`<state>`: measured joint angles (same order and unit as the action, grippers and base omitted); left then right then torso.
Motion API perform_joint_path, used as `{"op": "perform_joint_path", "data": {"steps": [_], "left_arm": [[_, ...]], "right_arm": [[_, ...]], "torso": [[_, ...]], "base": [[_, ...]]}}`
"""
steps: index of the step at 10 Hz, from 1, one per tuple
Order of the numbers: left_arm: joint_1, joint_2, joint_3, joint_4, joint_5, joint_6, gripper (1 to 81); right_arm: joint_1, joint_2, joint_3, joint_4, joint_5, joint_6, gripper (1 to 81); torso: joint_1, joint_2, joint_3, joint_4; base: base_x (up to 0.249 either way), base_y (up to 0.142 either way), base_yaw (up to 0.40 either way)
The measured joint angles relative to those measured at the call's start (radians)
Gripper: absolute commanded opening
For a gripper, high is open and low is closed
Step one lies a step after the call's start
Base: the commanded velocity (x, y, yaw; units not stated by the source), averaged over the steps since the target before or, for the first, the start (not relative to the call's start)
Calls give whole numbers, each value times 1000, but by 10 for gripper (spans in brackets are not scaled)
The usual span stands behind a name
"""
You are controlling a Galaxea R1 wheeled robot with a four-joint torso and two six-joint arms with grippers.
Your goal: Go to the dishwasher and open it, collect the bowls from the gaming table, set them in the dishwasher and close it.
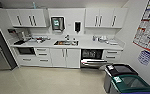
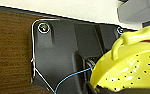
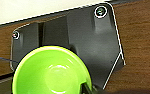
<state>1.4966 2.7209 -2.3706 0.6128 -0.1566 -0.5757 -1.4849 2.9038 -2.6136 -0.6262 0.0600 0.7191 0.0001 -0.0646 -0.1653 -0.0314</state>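
The dishwasher (image 1: pixel 92 58) sits under the counter right of the sink. Its door is lowered open and the dark inside with racks shows. In the left wrist view a yellow perforated bowl (image 2: pixel 128 67) with a loop handle hangs close to the camera, and my left gripper (image 2: pixel 93 88) is shut on its rim. The right wrist view has a bright green bowl (image 3: pixel 51 72), hollow side towards the camera, with my right gripper (image 3: pixel 87 89) shut on its edge. The gaming table is out of view.
Two waste bins stand at the near right, one with a dark lid (image 1: pixel 119 72) and one with a green lid (image 1: pixel 132 85). White cabinets and a counter with a sink (image 1: pixel 66 43) run along the far wall. A beige floor (image 1: pixel 46 80) lies between me and them.
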Motion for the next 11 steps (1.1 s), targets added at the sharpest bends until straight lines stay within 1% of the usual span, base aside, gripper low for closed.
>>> {"op": "perform_joint_path", "data": {"steps": [11], "left_arm": [[0, 0, 0, 0, 2, 0, 10]], "right_arm": [[3, 0, -4, 0, -1, 0, 10]], "torso": [[0, 0, 0, 0]], "base": [[102, 0, 0]]}}
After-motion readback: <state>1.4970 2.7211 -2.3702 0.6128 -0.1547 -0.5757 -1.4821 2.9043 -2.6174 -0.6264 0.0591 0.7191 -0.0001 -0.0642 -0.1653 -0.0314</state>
